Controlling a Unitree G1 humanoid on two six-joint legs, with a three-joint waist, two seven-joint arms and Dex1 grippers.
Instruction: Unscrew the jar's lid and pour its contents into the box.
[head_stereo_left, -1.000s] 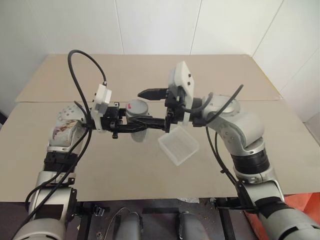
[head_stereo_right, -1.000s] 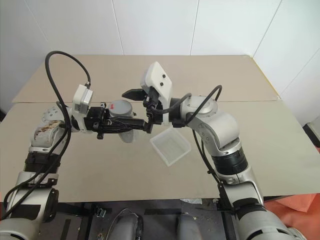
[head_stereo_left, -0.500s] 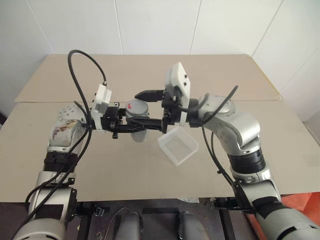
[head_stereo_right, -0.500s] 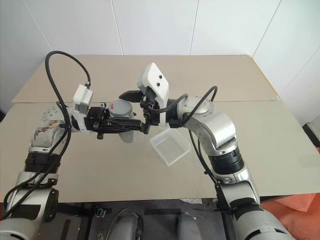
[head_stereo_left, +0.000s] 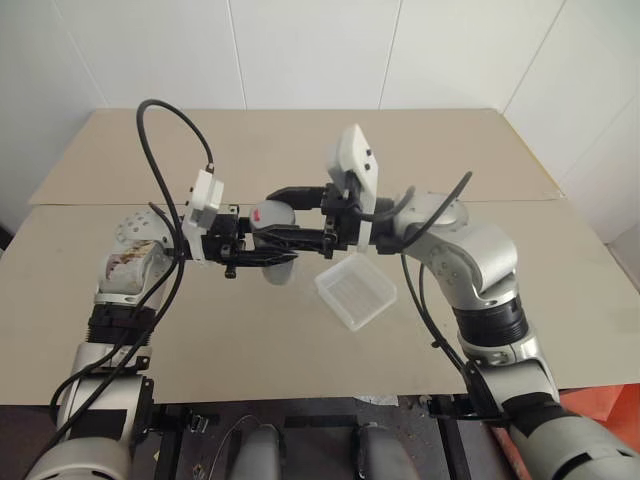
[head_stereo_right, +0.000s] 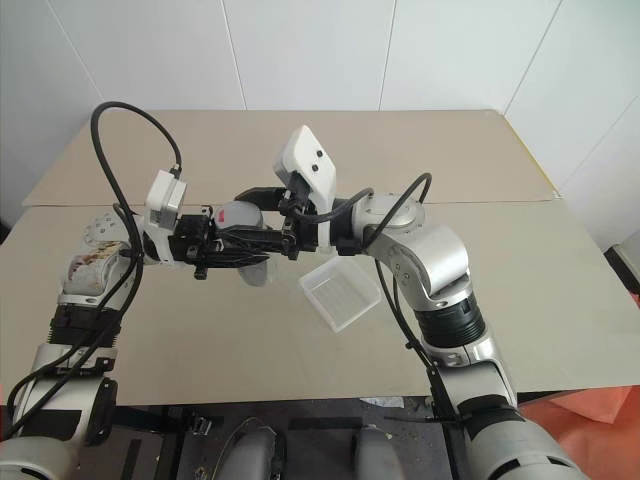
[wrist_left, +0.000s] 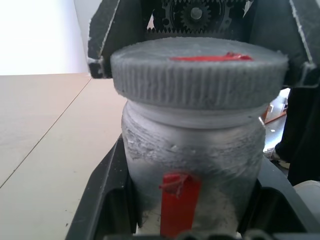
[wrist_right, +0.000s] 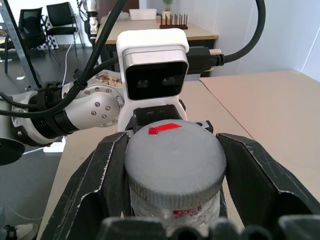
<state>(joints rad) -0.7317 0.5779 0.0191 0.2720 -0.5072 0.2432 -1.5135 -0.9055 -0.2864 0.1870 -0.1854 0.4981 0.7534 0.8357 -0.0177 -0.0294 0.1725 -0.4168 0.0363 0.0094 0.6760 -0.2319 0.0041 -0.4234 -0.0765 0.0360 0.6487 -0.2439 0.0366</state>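
While the lid (wrist_right: 174, 156) sits fully on the jar (wrist_left: 192, 172), no unscrewing shows yet, so the task is at its first real step. Left gripper (head_stereo_left: 262, 252) is clamped shut on the jar body, holding it upright in the air above the table (head_stereo_left: 200, 330), a red label mark facing its wrist camera. Right gripper (head_stereo_left: 297, 212) has its two black fingers open on either side of the grey ribbed lid, not yet gripping it. Box (head_stereo_left: 356, 290), the translucent white ribbed tray, lies on the table just beside and below the jar, toward the robot's right, looks empty. Contents can't be made out through the frosted jar wall. Left to do, by my read: twist lid off, move it clear, tip jar over the box.
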